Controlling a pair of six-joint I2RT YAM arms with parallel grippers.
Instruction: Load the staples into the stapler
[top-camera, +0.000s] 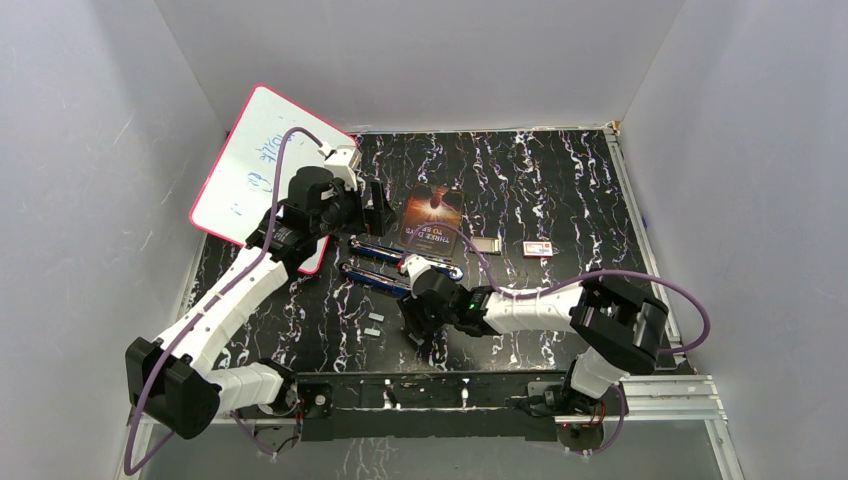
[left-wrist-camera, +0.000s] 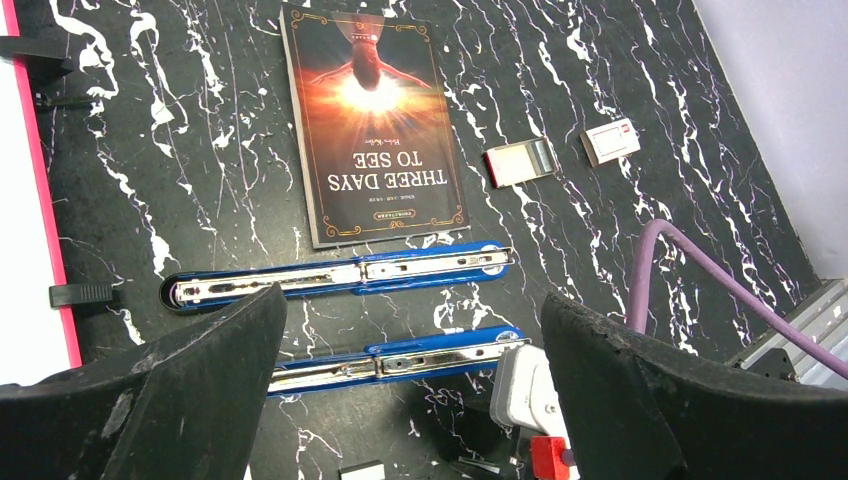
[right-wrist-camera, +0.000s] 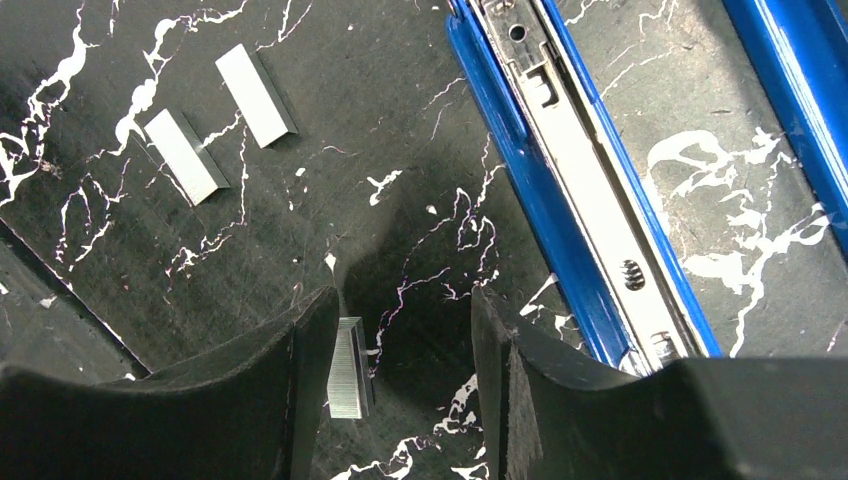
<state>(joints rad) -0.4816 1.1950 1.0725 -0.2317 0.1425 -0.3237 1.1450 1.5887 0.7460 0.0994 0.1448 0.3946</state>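
Observation:
Two blue staplers lie opened flat on the black marble table, the far one (top-camera: 405, 252) (left-wrist-camera: 340, 278) and the near one (top-camera: 372, 277) (left-wrist-camera: 400, 360) (right-wrist-camera: 585, 200). Two loose staple strips (right-wrist-camera: 257, 95) (right-wrist-camera: 185, 155) lie in front of them (top-camera: 374, 323). My right gripper (top-camera: 420, 335) (right-wrist-camera: 405, 360) is open and low over the table beside the near stapler. A third staple strip (right-wrist-camera: 348, 380) lies between its fingers, against the left finger (right-wrist-camera: 290, 390). My left gripper (top-camera: 376, 215) (left-wrist-camera: 412, 300) is open and empty above both staplers.
A book (top-camera: 432, 213) (left-wrist-camera: 375, 120) lies behind the staplers. A small metal-and-red tray (left-wrist-camera: 520, 160) and a red-and-white box (top-camera: 538, 249) (left-wrist-camera: 610, 140) lie to its right. A pink-edged whiteboard (top-camera: 250, 160) leans at the back left. A purple cable (left-wrist-camera: 690, 265) runs from the right.

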